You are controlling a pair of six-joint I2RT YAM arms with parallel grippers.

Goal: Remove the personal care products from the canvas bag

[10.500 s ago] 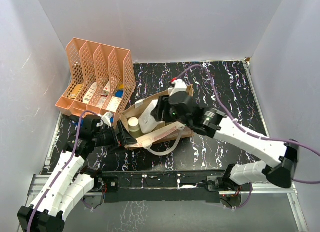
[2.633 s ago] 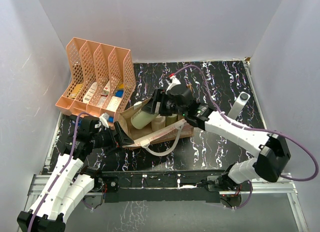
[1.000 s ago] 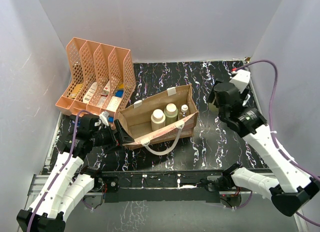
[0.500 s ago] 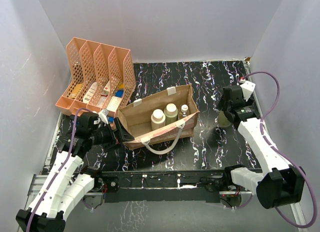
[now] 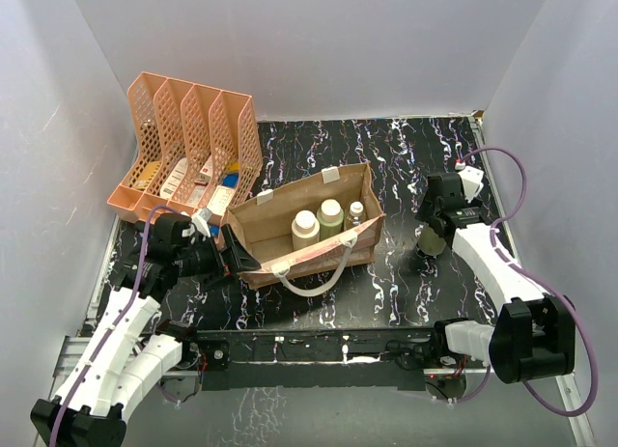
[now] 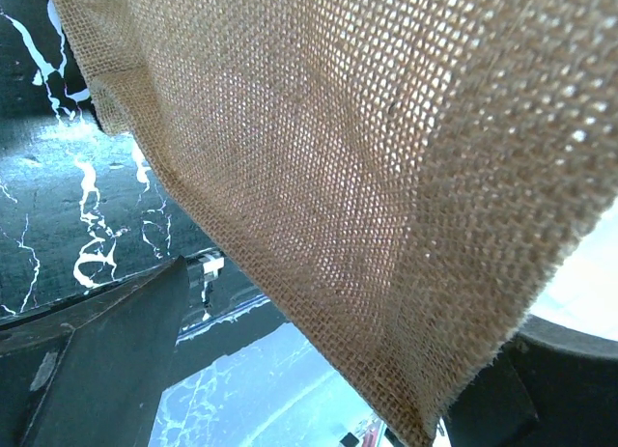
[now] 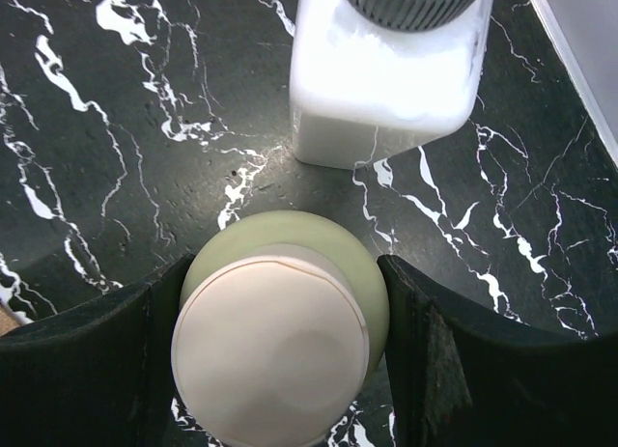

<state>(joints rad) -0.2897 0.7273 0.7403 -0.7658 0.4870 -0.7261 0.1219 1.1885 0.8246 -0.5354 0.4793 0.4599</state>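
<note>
Right tool (image 7: 280, 362) has carried a bottle (image 5: 431, 241) from the bag (image 5: 273, 223) to the desk (image 5: 406, 157) right of it and grips it beside a white bottle (image 7: 386, 70). A tilted release could topple both. Left tool (image 5: 230, 257) gapes around the bag's left rim. Three bottles (image 5: 330, 218) remain inside.

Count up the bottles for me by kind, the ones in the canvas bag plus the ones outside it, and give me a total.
Cream bottle with white cap: 1
Green bottle with white cap: 2
Small clear bottle: 1
White bottle with grey cap: 1
Total: 5
</note>
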